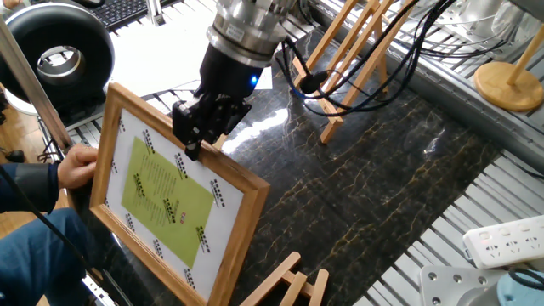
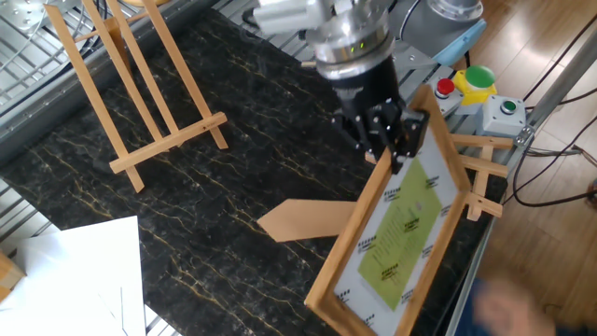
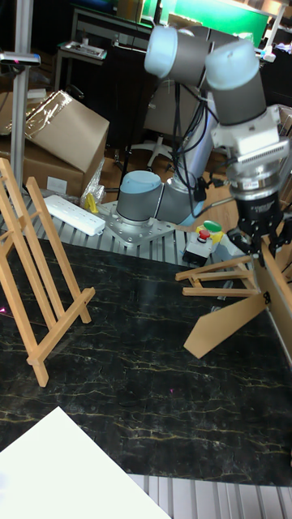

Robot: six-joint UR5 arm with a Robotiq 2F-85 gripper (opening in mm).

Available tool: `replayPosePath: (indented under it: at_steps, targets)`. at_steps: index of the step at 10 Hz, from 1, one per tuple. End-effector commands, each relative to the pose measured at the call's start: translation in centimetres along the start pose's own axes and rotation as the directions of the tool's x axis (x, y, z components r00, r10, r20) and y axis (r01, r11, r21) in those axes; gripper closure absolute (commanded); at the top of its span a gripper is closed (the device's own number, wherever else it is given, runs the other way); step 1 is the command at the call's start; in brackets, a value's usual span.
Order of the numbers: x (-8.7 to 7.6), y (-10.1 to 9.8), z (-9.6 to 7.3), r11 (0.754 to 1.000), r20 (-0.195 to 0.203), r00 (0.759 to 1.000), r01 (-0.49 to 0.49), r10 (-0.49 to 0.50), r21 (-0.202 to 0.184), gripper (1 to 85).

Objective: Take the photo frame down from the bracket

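My gripper (image 1: 190, 141) is shut on the top edge of the photo frame (image 1: 166, 200), a light-wood frame with a white mat around a yellow-green picture. The photo frame (image 2: 403, 229) stands tilted at the near edge of the black mat, and its wooden back prop (image 2: 300, 218) reaches down to the mat. The bracket (image 2: 131, 89), an upright A-frame easel, stands bare well away from the frame; it also shows behind the arm (image 1: 344, 59) and at the left (image 3: 40, 276). In the tall view the frame's back and its prop show below the gripper (image 3: 264, 243).
A person's hand (image 1: 76, 166) holds the frame's left edge. A flat-folded wooden easel (image 2: 478, 177) lies beside the frame. A white sheet (image 2: 65, 271) lies on a mat corner. A button box (image 2: 485, 93) and a power strip (image 1: 506, 238) sit off the mat.
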State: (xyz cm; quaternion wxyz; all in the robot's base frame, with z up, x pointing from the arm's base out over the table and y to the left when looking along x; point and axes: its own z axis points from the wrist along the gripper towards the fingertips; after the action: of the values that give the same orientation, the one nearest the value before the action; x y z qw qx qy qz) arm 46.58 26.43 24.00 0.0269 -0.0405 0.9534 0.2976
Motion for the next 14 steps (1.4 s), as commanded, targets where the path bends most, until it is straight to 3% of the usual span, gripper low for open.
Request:
replayPosePath:
  at_steps: [1,4,7,10,14]
  targets:
    - [-0.6,-1.1,1.3,1.000,0.002,1.000,0.012,-0.012,-0.002,84.3]
    - [-0.4,-2.2,2.2,0.999,-0.006,0.999,0.034,-0.034,0.005,84.3]
    - [0.0,-3.5,1.8,0.998,-0.029,0.998,0.061,-0.061,0.009,84.3]
    - [0.1,-3.7,1.2,0.999,-0.042,0.998,0.053,-0.053,0.000,84.3]
    - [-0.2,-3.2,1.6,0.999,-0.030,0.999,0.039,-0.039,-0.028,84.3]
